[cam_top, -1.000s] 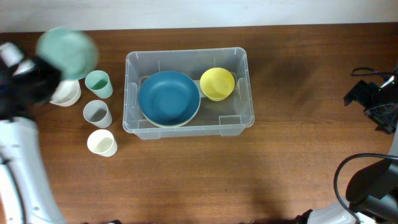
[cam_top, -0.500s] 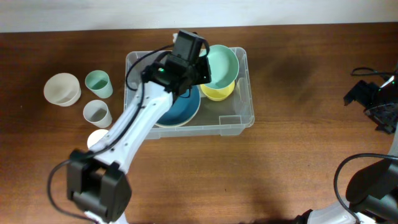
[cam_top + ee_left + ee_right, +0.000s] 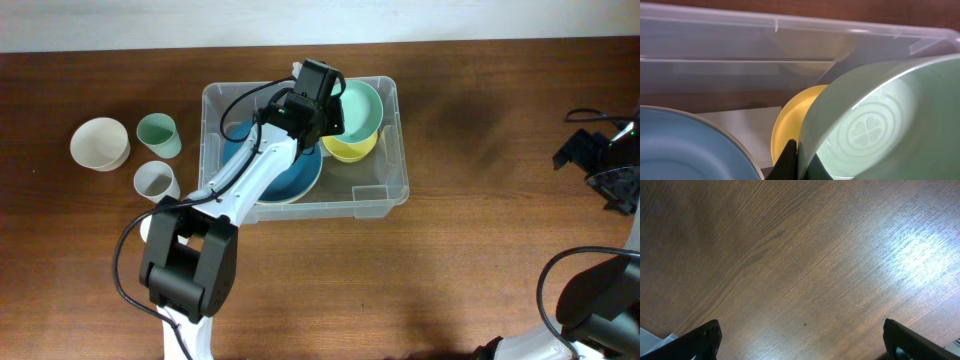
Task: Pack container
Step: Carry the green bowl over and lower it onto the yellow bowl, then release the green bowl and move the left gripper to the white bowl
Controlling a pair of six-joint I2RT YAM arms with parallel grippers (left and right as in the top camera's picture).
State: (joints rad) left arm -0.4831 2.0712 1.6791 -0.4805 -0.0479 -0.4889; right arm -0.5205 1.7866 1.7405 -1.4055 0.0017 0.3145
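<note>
left gripper (image 3: 796, 161) pinched tight on the rim of the green bowl (image 3: 875, 125), bowl hanging right over the yellow bowl (image 3: 787, 127); can't tell if they touch yet
blue plate (image 3: 680, 142) just left of those two, container (image 3: 740, 45) wall behind all three
change: a second ago this bowl was out past the container's left end near the white bowl (image 3: 100, 143); half a second ago it was already over the right end; now same spot, barely shifted → carry is done, only the release is left, and it should nest in the yellow one
container sits mid-table
green cup (image 3: 157, 133), grey cup (image 3: 155, 180) and white bowl are outside on the left, not packed
right gripper (image 3: 802, 339) spread wide, nothing in it, parked over bare table (image 3: 790, 255) far right
</note>
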